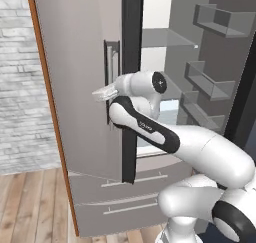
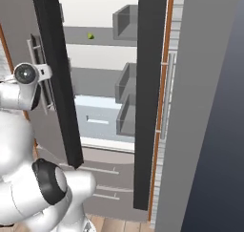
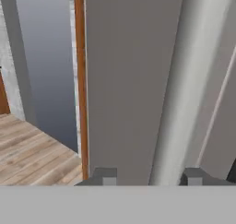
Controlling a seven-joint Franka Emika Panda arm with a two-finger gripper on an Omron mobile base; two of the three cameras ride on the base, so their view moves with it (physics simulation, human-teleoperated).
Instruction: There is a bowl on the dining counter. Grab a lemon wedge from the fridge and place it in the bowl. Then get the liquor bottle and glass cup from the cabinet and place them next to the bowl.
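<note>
My gripper (image 1: 102, 93) is at the vertical handle (image 1: 111, 62) of the fridge's left door (image 1: 75, 112). In the hand view the gripper (image 3: 150, 178) stands open, its fingertips (image 3: 105, 176) on either side of the pale grey handle bar (image 3: 184, 89), which runs closer to the right tip. Nothing else sits between them. Both fridge doors are swung out. A small yellow-green lemon wedge (image 2: 90, 36) lies on an upper shelf (image 2: 95, 37) inside the fridge, far from the gripper.
Door bins (image 1: 210, 84) line the inside of the right door (image 2: 205, 107). A pale drawer (image 2: 100, 116) sits low in the fridge, above the freezer drawers (image 1: 125, 197). A brick wall (image 1: 20, 87) and wooden floor (image 1: 30, 207) lie to the left.
</note>
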